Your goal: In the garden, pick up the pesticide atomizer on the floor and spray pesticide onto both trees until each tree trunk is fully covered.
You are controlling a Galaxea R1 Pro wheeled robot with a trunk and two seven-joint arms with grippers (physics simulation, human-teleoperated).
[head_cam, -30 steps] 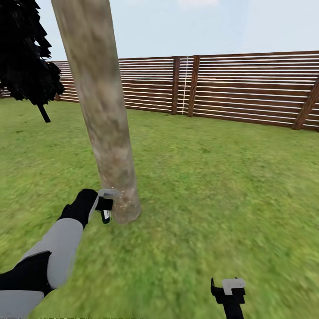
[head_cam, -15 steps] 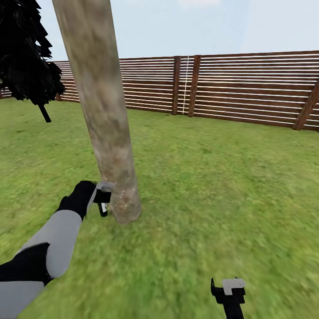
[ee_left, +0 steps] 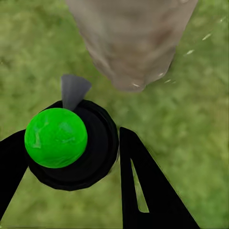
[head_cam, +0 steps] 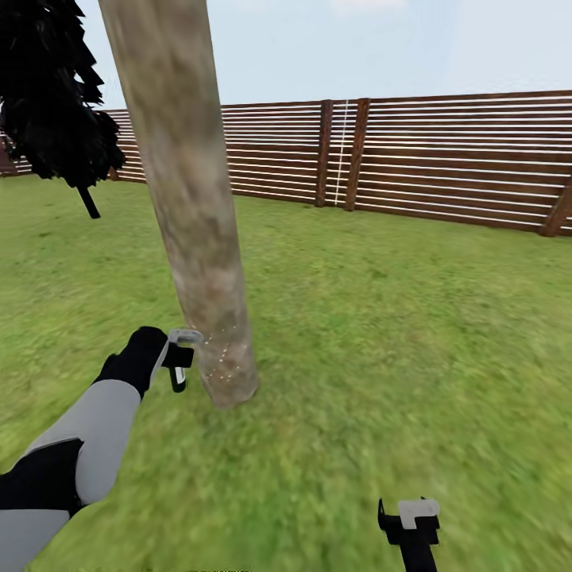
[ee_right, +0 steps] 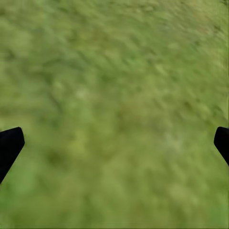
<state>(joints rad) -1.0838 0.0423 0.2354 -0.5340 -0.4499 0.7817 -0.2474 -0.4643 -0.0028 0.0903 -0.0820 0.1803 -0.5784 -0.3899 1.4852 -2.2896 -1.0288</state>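
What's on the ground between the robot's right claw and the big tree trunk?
Just bare grass, seen in the head view, between the right claw and the trunk.

Left arm (head_cam: 87, 445) stretched forward from near left, grey forearm, black wrist. My left gripper (head_cam: 178, 361) far out ahead, fingers (ee_left: 143, 186) clamped either side of atomizer (ee_left: 71, 143). Right gripper (head_cam: 407, 520) low at near right, pointing down, fingertips (ee_right: 9, 145) spread wide apart, nothing between them.
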